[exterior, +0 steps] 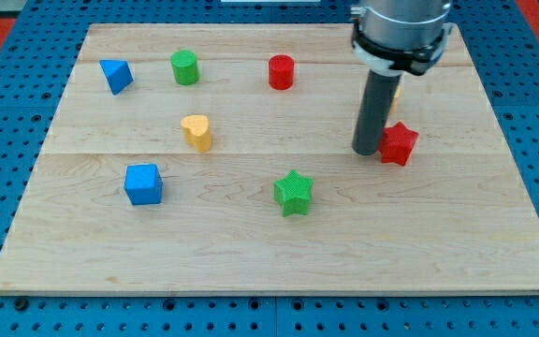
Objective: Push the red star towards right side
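The red star (399,143) lies on the wooden board (279,253) at the view's right of centre. My tip (367,151) rests on the board just at the star's left side, touching or almost touching it. The dark rod rises from there to the arm's grey end at the view's top. A small yellow block (396,94) shows partly behind the rod, above the star.
A red cylinder (281,72) and a green cylinder (185,67) stand near the top. A blue triangle block (116,75) is at top left. A yellow heart (196,132), a blue cube (143,183) and a green star (294,193) lie to the left and below.
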`<control>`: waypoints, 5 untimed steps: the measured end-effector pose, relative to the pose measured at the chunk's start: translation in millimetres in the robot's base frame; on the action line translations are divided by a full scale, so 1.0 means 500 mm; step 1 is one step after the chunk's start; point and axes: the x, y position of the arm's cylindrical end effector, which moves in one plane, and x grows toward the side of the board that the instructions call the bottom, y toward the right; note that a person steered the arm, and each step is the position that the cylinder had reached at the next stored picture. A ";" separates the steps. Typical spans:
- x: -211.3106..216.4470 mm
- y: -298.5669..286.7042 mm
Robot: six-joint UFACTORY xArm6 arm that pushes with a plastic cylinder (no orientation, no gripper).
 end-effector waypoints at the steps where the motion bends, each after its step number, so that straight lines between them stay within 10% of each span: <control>1: 0.000 -0.005; 5: -0.063 0.070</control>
